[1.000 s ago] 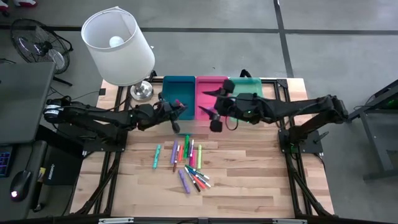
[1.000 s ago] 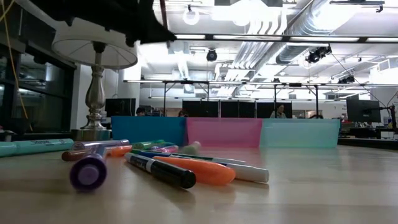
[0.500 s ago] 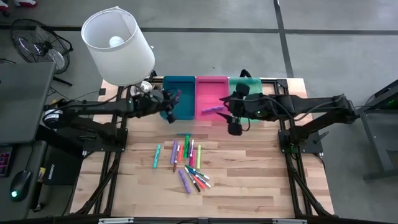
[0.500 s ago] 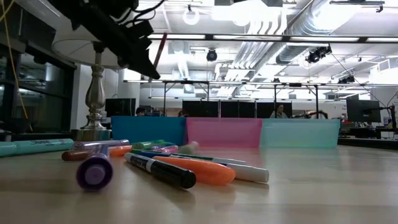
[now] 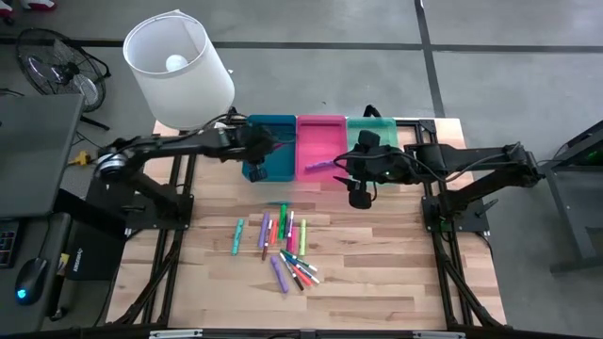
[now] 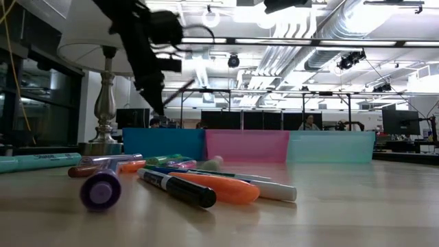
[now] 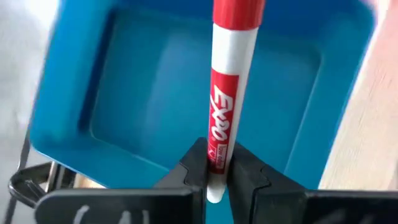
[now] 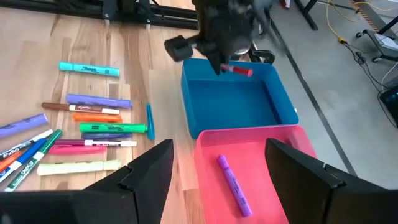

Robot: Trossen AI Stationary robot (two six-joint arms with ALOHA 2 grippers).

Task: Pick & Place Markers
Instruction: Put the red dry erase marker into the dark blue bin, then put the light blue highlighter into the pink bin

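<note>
My left gripper [image 7: 217, 173] hangs over the blue tray [image 7: 143, 93], shut on a red-and-white marker [image 7: 227, 93]. In the high view the left gripper [image 5: 260, 155] is above the blue tray [image 5: 278, 127]. My right gripper [image 8: 217, 186] stands open above the front of the pink tray [image 8: 273, 140], holding nothing. One purple marker [image 8: 232, 179] lies flat on the pink tray's floor. Several markers [image 5: 283, 245] in mixed colours lie loose on the wooden table, at its middle. My left gripper pinches the marker's white barrel close to its tail end [image 7: 216, 180] between its two fingers. The fingers slant downward, and the marker sticks out ahead of them, red cap end [image 7: 239, 12] farthest. It is lifted clear above the blue tray's floor.
A green tray [image 5: 377, 127] stands right of the pink one, partly under my right arm. A lamp with a white shade [image 5: 179, 71] stands at the far left corner, close to the blue tray. Bare wood lies left, right and near of the marker pile.
My left gripper has swung with the red-and-white marker from the blue tray's near wall toward the table's far edge, over the tray. It has tipped to point steeply down. My right gripper has drawn back toward the table's right edge, still open.
</note>
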